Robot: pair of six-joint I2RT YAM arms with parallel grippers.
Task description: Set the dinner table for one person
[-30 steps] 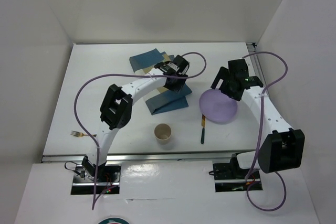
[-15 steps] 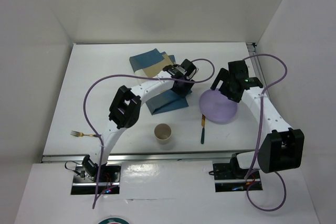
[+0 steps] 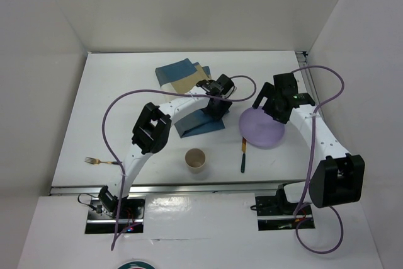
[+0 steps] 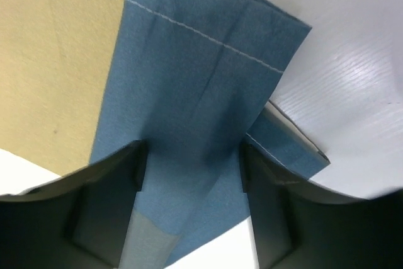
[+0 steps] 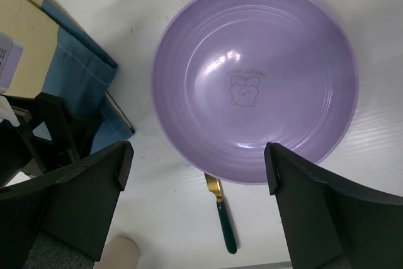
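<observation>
Blue cloth (image 4: 189, 80) btwn L gripper (image 4: 191, 155) fingers

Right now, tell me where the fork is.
In the top view, the fork lies on the dinner table near its front left edge, just left of the left arm, with the paper cup farther to the right.

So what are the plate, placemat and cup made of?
Plate: likely plastic or melamine, glossy purple; sharp highlights, printed centre motif.
Placemat: woven cloth, matte blue and tan; stitched seams, soft folds.
Cup: probably paper, matte tan; too small to confirm.
</observation>
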